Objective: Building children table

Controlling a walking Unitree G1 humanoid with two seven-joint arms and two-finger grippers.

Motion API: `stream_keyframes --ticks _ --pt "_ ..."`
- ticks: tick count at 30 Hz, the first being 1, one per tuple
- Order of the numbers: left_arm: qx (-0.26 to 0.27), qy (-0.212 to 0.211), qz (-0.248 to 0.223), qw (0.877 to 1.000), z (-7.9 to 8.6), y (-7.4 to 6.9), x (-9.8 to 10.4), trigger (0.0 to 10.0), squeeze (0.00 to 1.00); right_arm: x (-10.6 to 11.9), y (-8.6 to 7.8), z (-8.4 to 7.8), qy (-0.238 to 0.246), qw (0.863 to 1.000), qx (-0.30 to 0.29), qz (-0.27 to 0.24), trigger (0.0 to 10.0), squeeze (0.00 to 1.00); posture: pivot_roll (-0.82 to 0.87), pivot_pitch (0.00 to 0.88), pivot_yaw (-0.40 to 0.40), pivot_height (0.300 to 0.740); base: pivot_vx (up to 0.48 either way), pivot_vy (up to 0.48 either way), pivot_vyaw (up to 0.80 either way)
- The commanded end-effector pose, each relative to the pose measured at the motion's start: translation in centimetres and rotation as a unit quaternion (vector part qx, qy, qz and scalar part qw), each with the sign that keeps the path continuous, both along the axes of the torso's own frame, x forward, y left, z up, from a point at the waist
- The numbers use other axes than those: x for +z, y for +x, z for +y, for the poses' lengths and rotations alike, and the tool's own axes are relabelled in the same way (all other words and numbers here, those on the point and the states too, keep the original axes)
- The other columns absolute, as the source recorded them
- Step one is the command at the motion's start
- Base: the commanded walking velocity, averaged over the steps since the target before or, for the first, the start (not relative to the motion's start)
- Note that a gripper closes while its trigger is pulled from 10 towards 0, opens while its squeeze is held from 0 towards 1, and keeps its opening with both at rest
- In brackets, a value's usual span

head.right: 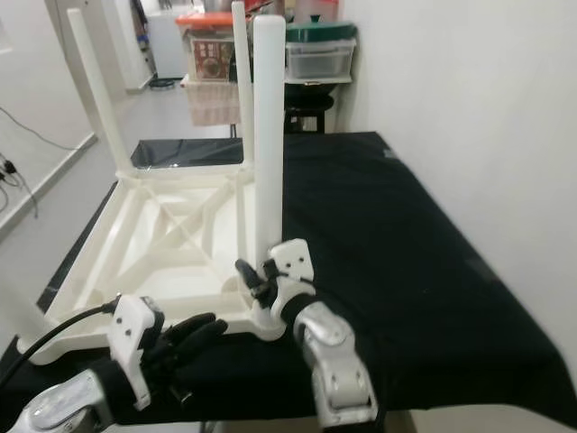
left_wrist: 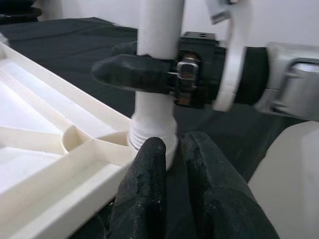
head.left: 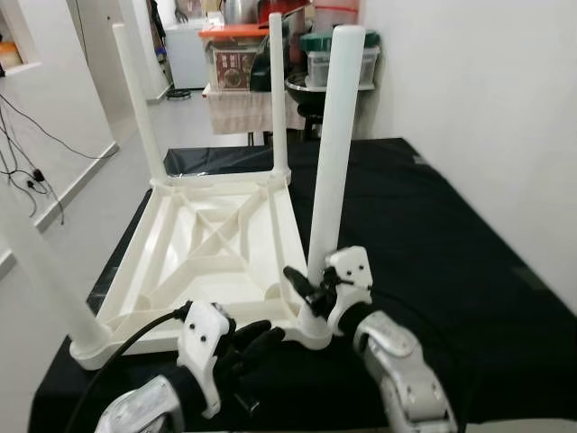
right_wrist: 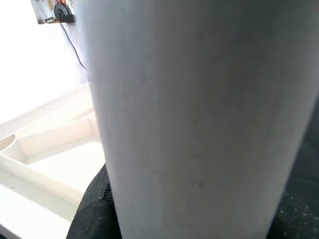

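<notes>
My right hand [head.left: 311, 287] is clamped around the white table leg [head.left: 334, 153] low down, just above the corner socket [left_wrist: 152, 137] where it meets the upturned tabletop [head.left: 212, 244]. In my left wrist view one black finger [left_wrist: 132, 72] wraps across the front of the leg, pressed tight against it, and the threaded collar at the leg's foot sits in the socket below. In my right wrist view the leg's pale surface sits right up close.

My left hand [head.left: 257, 343] hovers nearer to me, beside the same corner of the tabletop. Its two fingers [left_wrist: 144, 194] lie side by side, touching or nearly so, with nothing between them; their tips point at the base of the leg and come just short of it.

The children's table lies upside down on the black-covered counter [head.left: 451, 244], ribbed underside facing up. The leg I grip stands upright at the near right corner. Three more white legs rise from the other corners: far right [head.left: 279, 90], far left [head.left: 137, 99] and near left [head.left: 45, 271].
</notes>
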State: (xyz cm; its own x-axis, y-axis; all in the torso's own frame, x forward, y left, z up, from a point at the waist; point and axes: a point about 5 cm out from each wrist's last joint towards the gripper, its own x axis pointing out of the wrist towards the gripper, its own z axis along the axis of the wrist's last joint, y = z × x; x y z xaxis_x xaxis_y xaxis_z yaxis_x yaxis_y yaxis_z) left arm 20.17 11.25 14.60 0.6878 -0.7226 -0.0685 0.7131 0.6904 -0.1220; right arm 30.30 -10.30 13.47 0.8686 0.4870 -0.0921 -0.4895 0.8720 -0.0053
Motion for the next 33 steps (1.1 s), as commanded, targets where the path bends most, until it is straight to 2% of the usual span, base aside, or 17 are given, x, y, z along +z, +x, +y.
stream_keyframes --ticks 1,6,7,8,9,11,14,17,18,19,22,23,24,31,32,33 --pt "-0.002 -0.003 0.006 1.0 0.1 0.3 -0.3 10.0 0.0 -2.3 -0.1 -0.4 -0.009 0.998 -0.016 0.055 0.0 0.0 0.0 0.0 0.011 0.74 0.0 0.0 0.0" --pt "0.001 -0.009 0.009 1.0 0.1 0.4 -0.4 10.0 0.0 -1.5 -0.3 0.3 -0.016 0.998 -0.039 0.05 0.0 0.0 0.0 0.0 0.013 0.74 0.0 0.0 0.0" --pt "0.001 -0.008 0.009 1.0 0.3 0.5 -0.5 10.0 0.0 -1.2 -0.4 0.4 -0.013 0.998 -0.032 0.053 10.0 0.53 0.0 0.0 0.014 0.74 0.0 0.0 0.0" --pt "0.001 -0.008 0.009 1.0 0.3 0.5 -0.5 10.0 0.0 -1.2 -0.4 0.4 -0.013 0.998 -0.032 0.053 10.0 0.53 0.0 0.0 0.014 0.74 0.0 0.0 0.0" --pt "0.001 -0.006 0.01 1.0 0.4 0.6 -0.6 10.0 0.0 -0.9 -0.4 0.4 -0.008 0.999 -0.017 0.051 10.0 1.0 0.0 0.0 0.011 0.74 0.0 0.0 0.0" --pt "0.0 -0.004 0.01 1.0 0.5 0.7 -0.7 10.0 0.0 -0.5 -0.3 0.5 0.0 0.999 0.006 0.046 10.0 1.0 0.0 0.0 0.011 0.74 0.0 0.0 0.0" --pt "-0.001 0.002 0.01 1.0 0.6 1.1 -1.1 10.0 0.0 1.5 0.4 0.7 0.037 0.991 0.127 0.007 10.0 1.0 0.01 0.0 0.004 0.74 0.0 0.0 0.0" --pt "-0.003 0.005 0.009 1.0 0.6 1.3 -1.2 10.0 0.0 2.6 0.8 0.1 0.015 0.975 0.22 -0.023 10.0 1.0 0.02 0.0 -0.003 0.74 0.0 0.0 0.0" --pt "-0.003 0.005 0.009 1.0 0.6 1.3 -1.2 10.0 0.0 2.6 0.8 0.1 0.015 0.975 0.22 -0.023 10.0 1.0 0.02 0.0 -0.003 0.74 0.0 0.0 0.0" --pt "-0.004 0.007 0.009 1.0 0.5 1.3 -1.3 10.0 0.0 3.0 1.1 -0.4 0.011 0.968 0.251 -0.023 10.0 0.2 0.03 0.0 -0.008 0.74 0.0 0.0 0.0" --pt "-0.005 0.008 0.008 1.0 0.5 1.4 -1.4 10.0 0.0 3.2 1.2 -0.7 0.011 0.963 0.269 -0.021 10.0 0.2 0.03 0.0 -0.008 0.74 0.0 0.0 0.0" --pt "-0.006 0.009 0.008 1.0 0.5 1.4 -1.5 10.0 0.0 3.5 1.8 -1.3 0.005 0.955 0.295 -0.017 10.0 0.0 0.03 0.0 -0.011 0.74 0.0 0.0 0.0" --pt "-0.006 0.01 0.007 1.0 0.4 1.4 -1.5 10.0 0.0 3.7 2.4 -1.9 -0.001 0.949 0.314 -0.008 10.0 0.0 0.05 0.0 -0.015 0.74 0.0 0.0 0.0" --pt "-0.008 0.012 0.006 1.0 0.4 1.4 -1.7 10.0 0.0 3.8 3.6 -2.8 -0.003 0.938 0.345 0.013 10.0 0.0 0.06 0.0 -0.02 0.74 0.0 0.0 0.0" --pt "-0.009 0.013 0.006 1.0 0.4 1.4 -1.8 10.0 0.0 3.9 3.9 -2.7 0.0 0.933 0.361 0.017 4.5 0.0 0.06 0.0 -0.02 0.74 0.0 0.0 0.0" --pt "-0.01 0.013 0.006 1.0 0.4 1.4 -1.8 10.0 0.0 3.9 4.0 -2.7 0.003 0.928 0.371 0.02 4.5 0.0 0.06 0.0 -0.02 0.74 0.0 0.0 0.0"
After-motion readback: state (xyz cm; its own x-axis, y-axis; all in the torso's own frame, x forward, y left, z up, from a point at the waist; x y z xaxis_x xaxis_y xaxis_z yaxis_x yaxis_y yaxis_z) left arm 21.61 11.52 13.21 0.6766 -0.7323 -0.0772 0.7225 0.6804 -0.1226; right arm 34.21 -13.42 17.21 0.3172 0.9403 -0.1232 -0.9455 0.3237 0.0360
